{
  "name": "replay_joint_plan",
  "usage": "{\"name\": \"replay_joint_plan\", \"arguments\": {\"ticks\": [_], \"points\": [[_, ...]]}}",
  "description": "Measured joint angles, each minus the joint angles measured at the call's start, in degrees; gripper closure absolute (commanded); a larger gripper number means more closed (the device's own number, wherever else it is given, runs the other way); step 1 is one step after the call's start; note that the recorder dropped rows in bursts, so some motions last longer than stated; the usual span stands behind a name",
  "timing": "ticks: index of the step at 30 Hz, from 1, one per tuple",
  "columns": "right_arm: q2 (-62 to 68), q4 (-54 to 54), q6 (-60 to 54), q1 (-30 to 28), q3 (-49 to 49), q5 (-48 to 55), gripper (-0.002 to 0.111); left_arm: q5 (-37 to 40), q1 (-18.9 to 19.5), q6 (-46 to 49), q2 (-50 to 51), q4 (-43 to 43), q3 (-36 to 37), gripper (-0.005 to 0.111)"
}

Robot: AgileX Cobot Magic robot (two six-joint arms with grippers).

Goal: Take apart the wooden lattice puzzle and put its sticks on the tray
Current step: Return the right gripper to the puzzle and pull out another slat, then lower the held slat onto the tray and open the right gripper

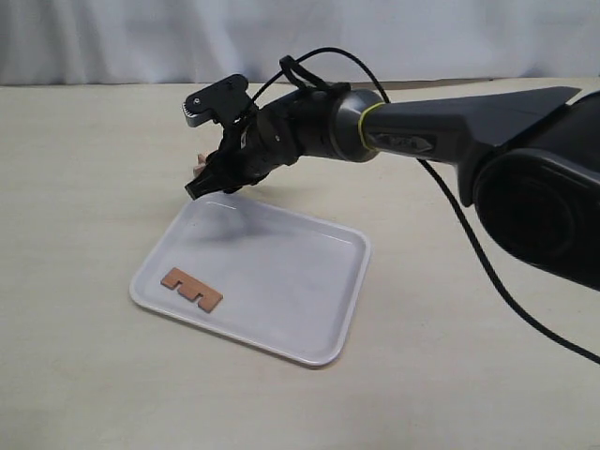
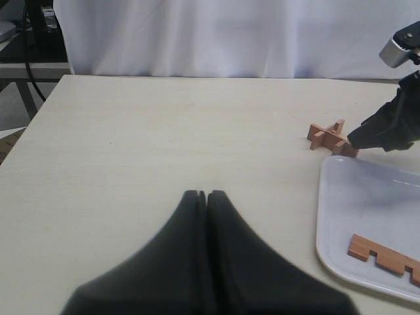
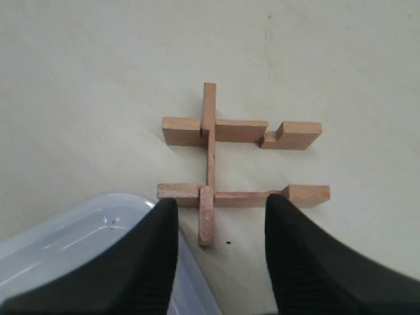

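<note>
Right claw (image 3: 220,207) spread at three-stick lattice puzzle (image 3: 210,151), one stick (image 1: 191,288) on tray (image 1: 281,272)

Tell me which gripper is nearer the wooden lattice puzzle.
Right. The right gripper hangs open over the wooden lattice puzzle; the left gripper sits shut, well away from it.

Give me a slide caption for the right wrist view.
Open right gripper straddles the end of one stick of the three-stick puzzle, beside the tray.

No legible text, only a small label on the right arm
</note>
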Motion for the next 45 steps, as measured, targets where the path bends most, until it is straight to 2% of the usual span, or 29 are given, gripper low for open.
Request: {"name": "replay_joint_plan", "arguments": {"ticks": [6, 8, 12, 13, 14, 27, 37, 41, 43, 44, 45], "points": [[1.4, 0.0, 0.0, -0.1, 0.0, -0.9, 0.068, 0.0, 0.0, 0.1, 0.0, 0.0, 0.0, 0.107], [1.5, 0.0, 0.0, -0.1, 0.0, -1.4, 0.072, 0.0, 0.0, 0.1, 0.0, 0.0, 0.0, 0.107], [1.7, 0.0, 0.0, -0.1, 0.0, -2.2, 0.094, 0.0, 0.0, 0.1, 0.0, 0.0, 0.0, 0.107], [1.7, 0.0, 0.0, -0.1, 0.0, -2.3, 0.102, 0.0, 0.0, 0.1, 0.0, 0.0, 0.0, 0.107], [1.7, 0.0, 0.0, -0.1, 0.0, -2.3, 0.104, 0.0, 0.0, 0.1, 0.0, 0.0, 0.0, 0.107], [0.3, 0.0, 0.1, -0.4, 0.0, -1.5, 0.104, 0.0, 0.0, 0.1, 0.0, 0.0, 0.0, 0.107], [-8.4, 0.2, -0.8, 0.4, 0.0, 6.4, 0.104, 0.0, 0.0, 0.1, 0.0, 0.0, 0.0, 0.107], [-12.5, 6.6, -9.3, 2.6, 2.6, 9.1, 0.104, 0.0, 0.0, 0.1, 0.0, 0.0, 0.0, 0.107], [-14.3, 14.6, -17.5, 3.2, 5.2, 9.5, 0.104, 0.0, 0.0, 0.1, 0.0, 0.0, 0.0, 0.107], [-16.2, 26.0, -27.9, 3.5, 8.6, 10.5, 0.104, 0.0, 0.0, 0.1, 0.0, 0.0, 0.0, 0.107], [-16.9, 30.7, -33.0, 3.5, 10.3, 11.0, 0.104, 0.0, 0.0, 0.1, 0.0, 0.0, 0.0, 0.107]]}}
